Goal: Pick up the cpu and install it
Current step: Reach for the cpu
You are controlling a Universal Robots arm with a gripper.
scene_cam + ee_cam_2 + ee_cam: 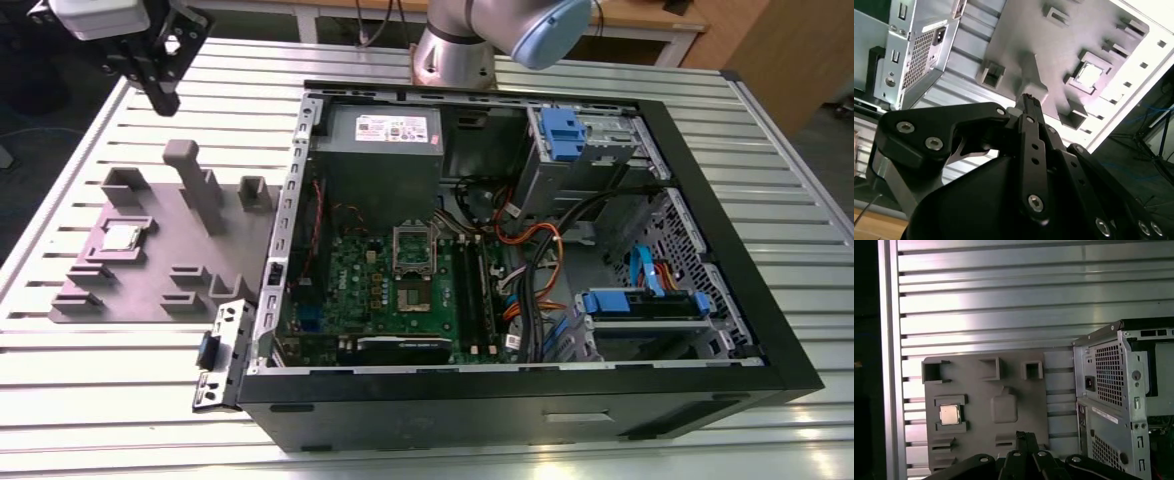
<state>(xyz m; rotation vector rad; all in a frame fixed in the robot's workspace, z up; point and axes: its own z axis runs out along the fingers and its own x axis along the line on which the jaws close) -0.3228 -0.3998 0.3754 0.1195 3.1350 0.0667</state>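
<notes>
The gripper (pixel 1028 98), closed and empty, hangs well apart from the cpu (pixel 950 414).

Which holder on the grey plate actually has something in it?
The one at the exterior view's left edge of the grey plate: it cradles the cpu; the others look bare.

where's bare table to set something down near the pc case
Bare slatted table lies below the grey fixture plate at the exterior view's lower left, and along the exterior view's right of the computer case. Crowded: the plate, with its blocks and the cpu, and the case's cable-filled inside.
</notes>
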